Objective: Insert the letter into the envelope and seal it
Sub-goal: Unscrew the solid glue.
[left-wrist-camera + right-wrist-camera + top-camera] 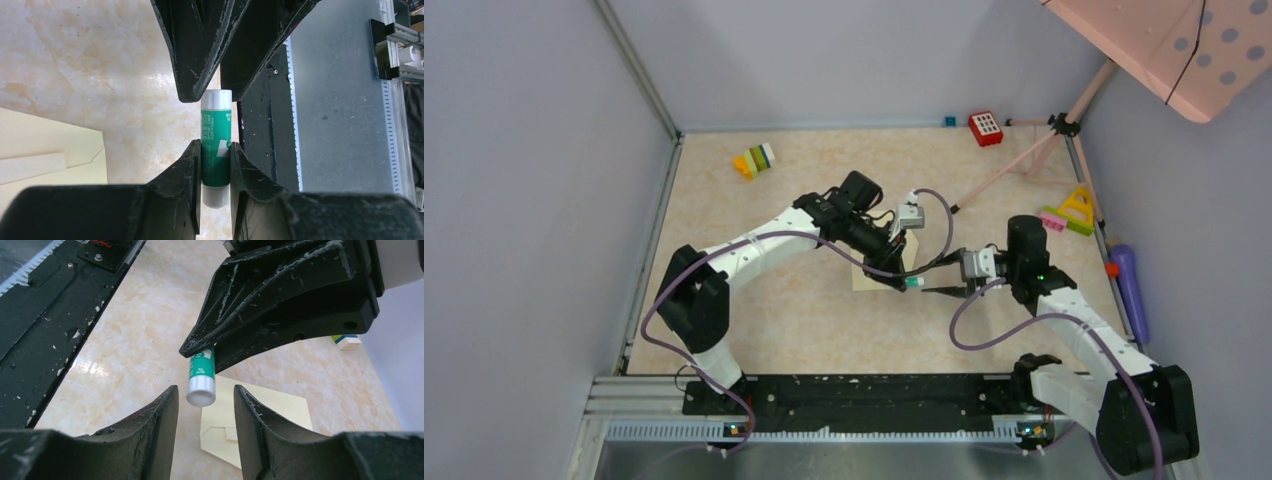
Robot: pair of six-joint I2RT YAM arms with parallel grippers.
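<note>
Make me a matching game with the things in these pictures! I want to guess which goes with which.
Things:
1. glue stick
2. envelope
3. right pincer
4. red toy

Where or how:
A. open, holding nothing
B. gripped by the left pincer
C. at the far edge, by the back wall
D. pale yellow, lying flat on the table

Pairs: 1-B, 2-D, 3-A, 4-C
</note>
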